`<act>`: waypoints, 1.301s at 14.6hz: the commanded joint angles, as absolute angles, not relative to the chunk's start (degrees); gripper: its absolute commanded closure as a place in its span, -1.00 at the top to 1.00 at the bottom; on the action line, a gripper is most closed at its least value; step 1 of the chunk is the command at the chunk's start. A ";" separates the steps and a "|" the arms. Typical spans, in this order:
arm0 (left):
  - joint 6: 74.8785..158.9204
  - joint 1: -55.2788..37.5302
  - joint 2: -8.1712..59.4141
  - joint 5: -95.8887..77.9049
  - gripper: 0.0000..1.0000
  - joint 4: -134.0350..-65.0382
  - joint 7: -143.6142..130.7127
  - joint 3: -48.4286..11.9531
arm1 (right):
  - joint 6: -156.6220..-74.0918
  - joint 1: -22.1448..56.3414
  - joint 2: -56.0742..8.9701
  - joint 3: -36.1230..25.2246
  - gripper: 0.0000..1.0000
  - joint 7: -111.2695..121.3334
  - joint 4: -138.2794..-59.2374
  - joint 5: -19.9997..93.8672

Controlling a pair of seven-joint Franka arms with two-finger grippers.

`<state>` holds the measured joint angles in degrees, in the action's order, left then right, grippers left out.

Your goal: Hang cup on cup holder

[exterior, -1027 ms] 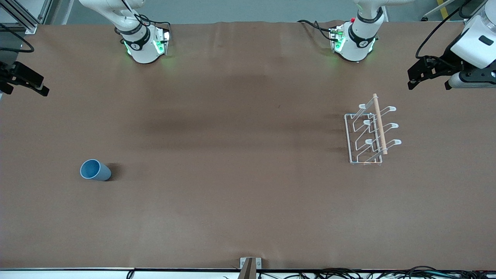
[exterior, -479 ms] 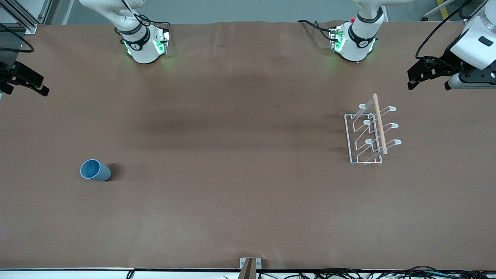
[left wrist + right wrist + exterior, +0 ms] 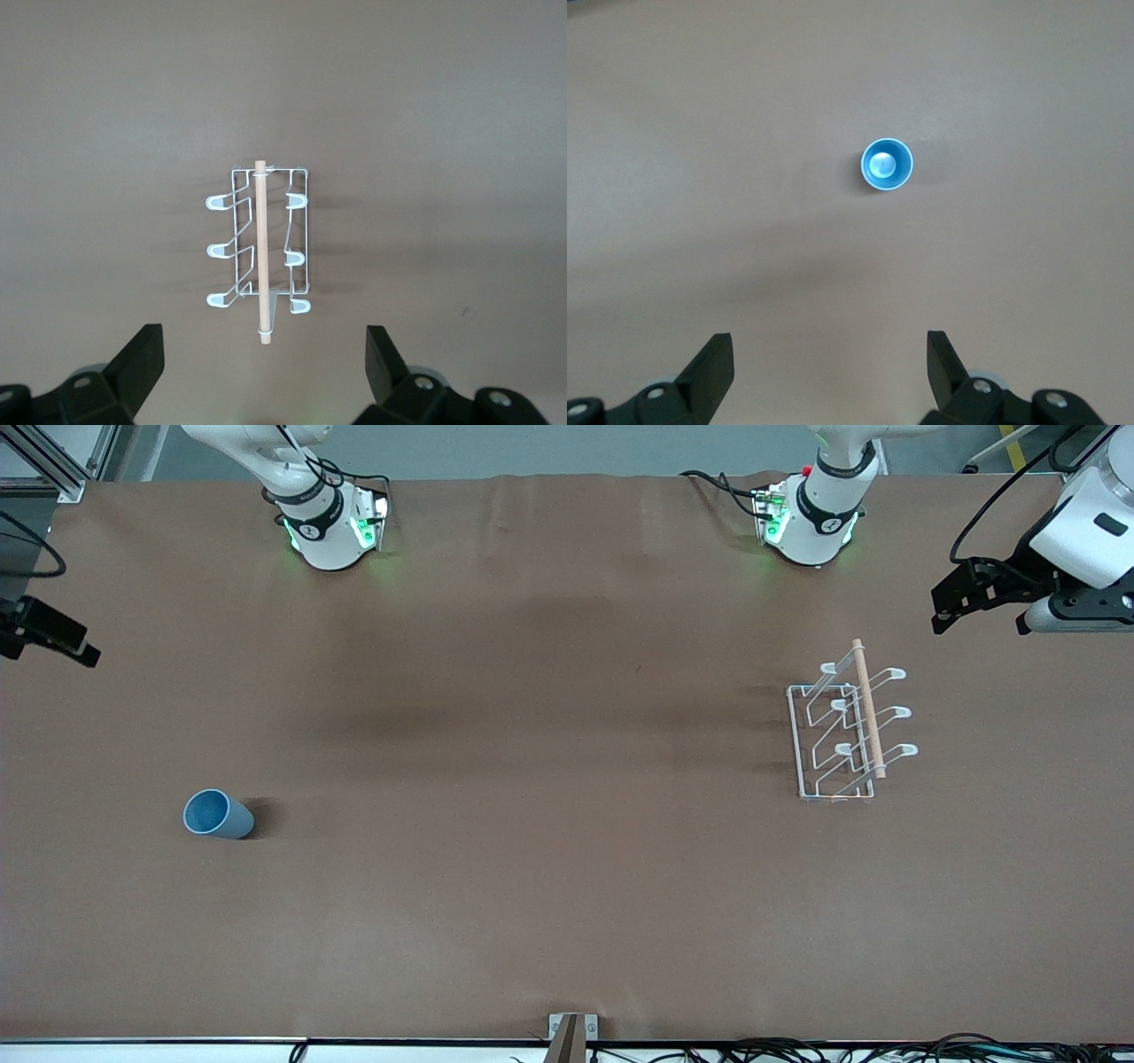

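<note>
Overhead, front view: small light-blue plastic cup [image 3: 218, 814] upright on brown desk [image 3: 549, 850], toward the right arm's end; white wire cup holder with wooden rod [image 3: 850, 731] well apart, toward the left arm's end. Nothing between them. Right tool [image 3: 49, 638] and left tool [image 3: 979, 593] high at the edges.

Left wrist view: left tool [image 3: 266, 372] spread, empty, over holder [image 3: 261, 252].

Right wrist view: right tool [image 3: 831, 372] spread, empty, cup [image 3: 887, 165] below. Risk: an off-centre descent could tip the light cup.
</note>
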<state>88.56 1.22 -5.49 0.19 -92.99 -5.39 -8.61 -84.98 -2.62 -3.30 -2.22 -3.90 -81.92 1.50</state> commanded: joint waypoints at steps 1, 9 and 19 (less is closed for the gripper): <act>87.28 1.58 -4.48 0.00 1.00 -90.97 -4.75 -8.88 | -89.19 -3.78 -6.67 -1.93 0.93 -3.60 -83.84 0.79; 87.19 1.58 -4.48 0.00 1.00 -91.14 -4.75 -8.88 | -114.31 -7.73 -15.28 -1.93 0.93 -0.98 -98.51 0.53; 87.19 1.58 -4.48 -0.09 1.00 -91.23 -4.75 -8.88 | -134.03 -9.49 -24.43 -1.93 0.86 2.11 -108.63 0.62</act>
<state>88.40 1.22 -5.14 0.19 -92.75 -5.38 -8.63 -132.73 -8.79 -24.41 -2.43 1.53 -107.80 0.95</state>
